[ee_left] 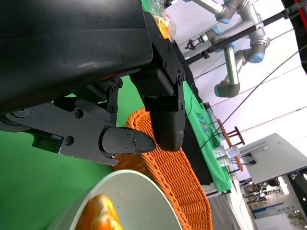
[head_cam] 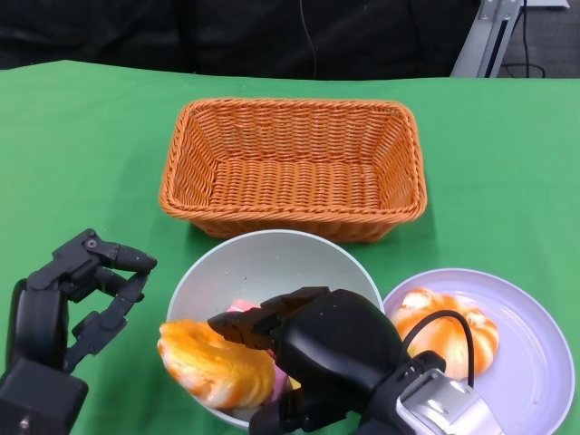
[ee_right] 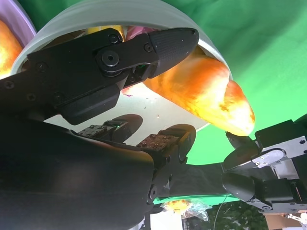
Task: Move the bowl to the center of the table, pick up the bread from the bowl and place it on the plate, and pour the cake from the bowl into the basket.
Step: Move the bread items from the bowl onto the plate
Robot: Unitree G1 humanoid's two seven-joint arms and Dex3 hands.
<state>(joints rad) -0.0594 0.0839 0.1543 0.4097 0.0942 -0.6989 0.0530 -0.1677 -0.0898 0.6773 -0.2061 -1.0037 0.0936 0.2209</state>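
The pale bowl (head_cam: 263,263) stands in front of the orange wicker basket (head_cam: 294,163). My right hand (head_cam: 326,349) reaches into the bowl with fingers open around a glazed orange bread (head_cam: 213,362), which juts over the bowl's left rim. In the right wrist view the thumb is over that bread (ee_right: 206,91) with the other fingers beneath it. A bit of pink cake (head_cam: 237,308) shows in the bowl behind the hand. My left hand (head_cam: 86,294) hovers left of the bowl, fingers closed and holding nothing. A lilac plate (head_cam: 526,362) lies right of the bowl.
Another glazed bread (head_cam: 453,331) lies on the plate. The basket holds nothing visible. Green cloth covers the table, with a dark edge behind the basket. Robot arms on a stand (ee_left: 240,48) show far off in the left wrist view.
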